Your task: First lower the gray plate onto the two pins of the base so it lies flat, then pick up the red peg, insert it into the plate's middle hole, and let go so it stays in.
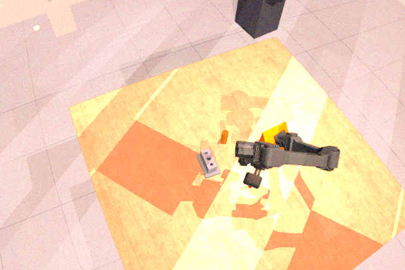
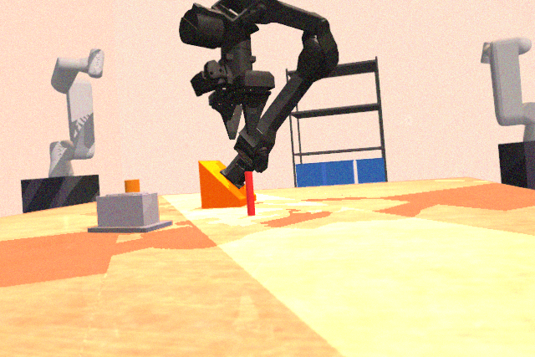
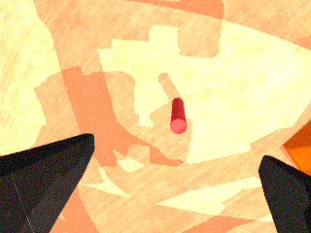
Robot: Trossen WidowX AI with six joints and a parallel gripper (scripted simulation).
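Note:
The gray plate (image 1: 209,161) (image 2: 124,210), a block with three holes in its top, lies flat on the thin gray base (image 1: 212,174) (image 2: 129,229). The pins are hidden from these views. The red peg (image 2: 250,194) (image 3: 178,114) stands upright on the table, apart from the plate; only a bit of red (image 1: 249,186) shows beside the gripper in the top view. My gripper (image 2: 242,135) (image 3: 178,153) is open and empty, above the level of the peg's top. In the wrist view the peg appears between and beyond the wide-apart fingers.
An orange wedge (image 1: 278,129) (image 2: 211,189) (image 3: 300,157) stands by the arm's base. A short orange cylinder (image 1: 224,136) (image 2: 132,186) stands near the gray block, behind it in the exterior view. Patches of shadow and bright light cross the wooden table top (image 1: 157,244) (image 2: 389,293).

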